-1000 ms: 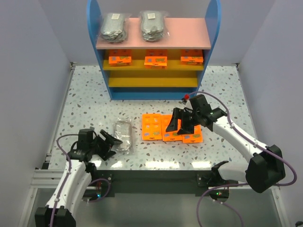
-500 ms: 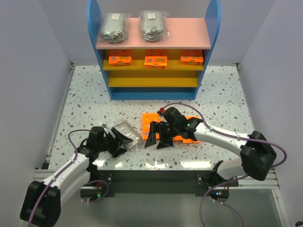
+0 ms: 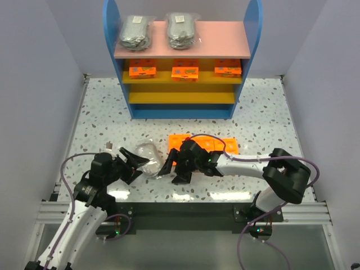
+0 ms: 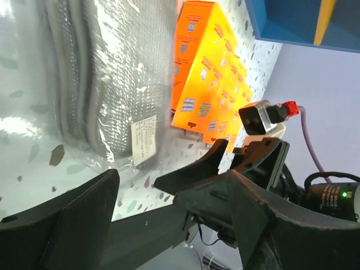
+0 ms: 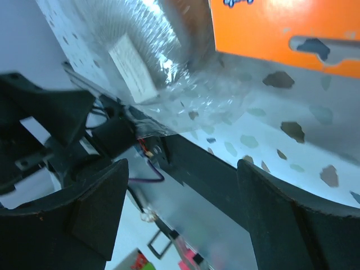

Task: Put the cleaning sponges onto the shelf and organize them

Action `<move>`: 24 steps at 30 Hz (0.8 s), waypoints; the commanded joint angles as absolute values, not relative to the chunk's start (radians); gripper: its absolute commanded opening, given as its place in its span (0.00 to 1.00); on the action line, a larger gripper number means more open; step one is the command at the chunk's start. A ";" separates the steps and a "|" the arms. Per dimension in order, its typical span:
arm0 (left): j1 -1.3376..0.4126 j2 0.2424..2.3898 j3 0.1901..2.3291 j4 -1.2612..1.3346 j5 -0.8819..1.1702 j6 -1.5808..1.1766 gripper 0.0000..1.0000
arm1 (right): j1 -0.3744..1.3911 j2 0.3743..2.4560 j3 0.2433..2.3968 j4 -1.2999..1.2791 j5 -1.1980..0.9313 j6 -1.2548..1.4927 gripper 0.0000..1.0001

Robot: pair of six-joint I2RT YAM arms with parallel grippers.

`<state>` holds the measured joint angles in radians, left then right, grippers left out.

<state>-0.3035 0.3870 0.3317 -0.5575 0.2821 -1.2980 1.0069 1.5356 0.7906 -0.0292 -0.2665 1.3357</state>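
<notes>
Shows one clear plastic bag of dark grey round scrub pads [image 3: 147, 153] flat on the speckled white tabletop [image 3: 264, 112], just beside flat bright-orange rectangular packets [image 3: 224, 145]. Finds the left gripper [image 3: 140, 169] and the right gripper [image 3: 169, 176] on either side of the bag's near end, each with fingers spread apart, holding nothing. Has two more such bags [image 3: 135, 31] on the pink top board of the small blue-sided open shelf [image 3: 109, 39], three orange packets [image 3: 185, 72] on its upper yellow board.

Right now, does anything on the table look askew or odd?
Yes. The bag of scrub pads lies crooked, its plastic edge against the orange packets, and the left gripper and right gripper, both open, crowd it from opposite sides.
</notes>
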 commanded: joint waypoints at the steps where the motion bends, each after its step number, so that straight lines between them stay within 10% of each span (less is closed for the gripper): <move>1: -0.307 0.313 0.344 -0.791 0.236 -1.299 0.82 | 1.026 1.572 0.798 0.126 -0.177 1.492 0.81; 24: -0.307 0.117 0.557 -1.077 0.124 -1.365 0.81 | 1.221 1.661 0.931 0.034 0.167 1.842 0.78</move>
